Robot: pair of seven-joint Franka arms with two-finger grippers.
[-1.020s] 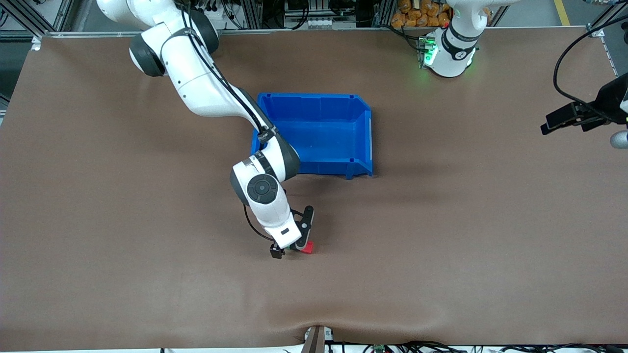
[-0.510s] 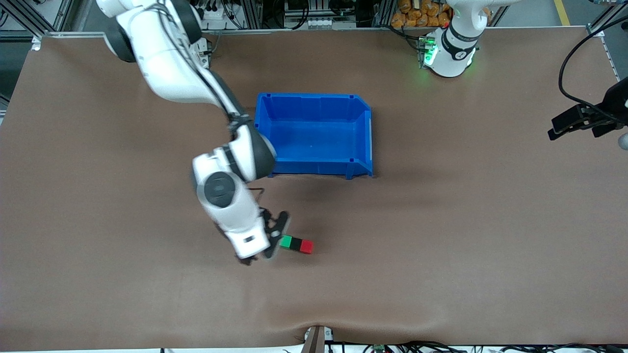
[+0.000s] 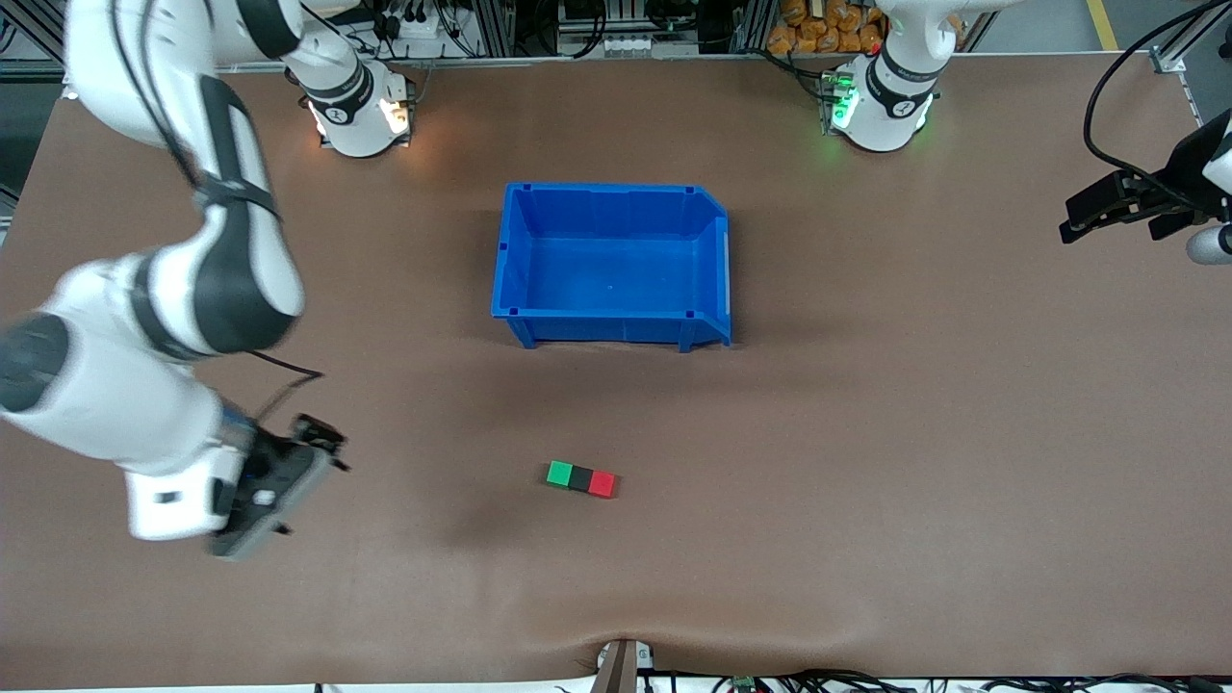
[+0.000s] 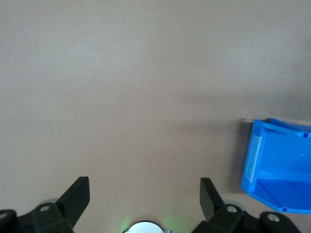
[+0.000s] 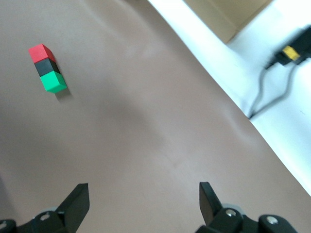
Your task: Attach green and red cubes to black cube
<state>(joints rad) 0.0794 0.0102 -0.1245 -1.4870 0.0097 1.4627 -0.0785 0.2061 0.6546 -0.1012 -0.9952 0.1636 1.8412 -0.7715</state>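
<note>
Front view gives me the black cube (image 3: 580, 477) on the brown table (image 3: 866, 481), touching the green cube (image 3: 559, 473) at its nine o'clock and the red cube (image 3: 603, 484) at its three, the row lying nearer the camera than the blue bin (image 3: 616, 265) at twelve. I see my right gripper (image 3: 289, 481) over bare table toward nine o'clock, jaws spread and holding nothing. My left gripper (image 3: 1107, 217) waits at two o'clock, likewise released.

Pulled away from the green cube (image 3: 559, 473), black cube (image 3: 580, 477) and red cube (image 3: 603, 484): right gripper (image 3: 289, 481) (fingers spread), now well apart from them.
</note>
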